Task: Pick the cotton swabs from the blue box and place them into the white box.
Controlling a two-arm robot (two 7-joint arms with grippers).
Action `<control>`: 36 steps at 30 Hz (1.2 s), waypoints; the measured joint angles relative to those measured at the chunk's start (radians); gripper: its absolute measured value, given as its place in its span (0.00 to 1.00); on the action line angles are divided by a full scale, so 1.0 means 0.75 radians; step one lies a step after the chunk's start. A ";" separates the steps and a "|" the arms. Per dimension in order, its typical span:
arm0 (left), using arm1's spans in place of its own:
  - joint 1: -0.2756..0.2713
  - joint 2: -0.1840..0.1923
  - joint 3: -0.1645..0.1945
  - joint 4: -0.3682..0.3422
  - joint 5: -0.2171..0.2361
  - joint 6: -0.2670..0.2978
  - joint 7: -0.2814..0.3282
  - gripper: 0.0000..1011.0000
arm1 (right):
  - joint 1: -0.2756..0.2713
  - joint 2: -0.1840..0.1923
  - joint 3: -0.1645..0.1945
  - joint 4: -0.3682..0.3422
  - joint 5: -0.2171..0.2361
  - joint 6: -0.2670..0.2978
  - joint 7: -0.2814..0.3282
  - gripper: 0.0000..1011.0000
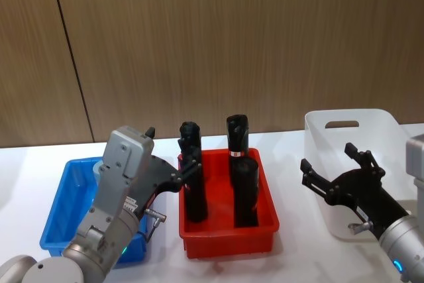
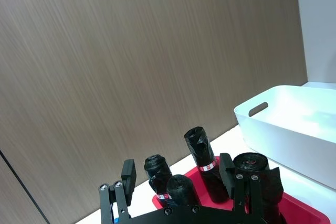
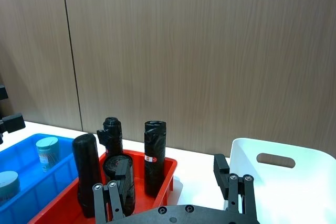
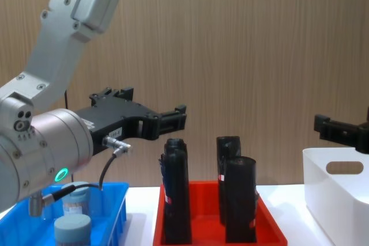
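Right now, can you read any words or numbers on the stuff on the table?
No text here can be read.
Red-and-white bands on the black cylinders: too small to read.
Labels on the cotton swabs: blurred, unreadable.
left arm's sticker: print too small to read.

Left pincer (image 1: 171, 150) and right pincer (image 1: 326, 158) aloft, fingers spread.

Table (image 1: 295, 263): blue box (image 1: 58, 200), tray (image 1: 228, 243), white box (image 1: 381, 124)
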 joint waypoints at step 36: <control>0.013 0.023 -0.029 0.014 -0.077 -0.016 -0.011 0.99 | 0.000 0.000 0.000 0.000 0.000 0.000 0.000 0.99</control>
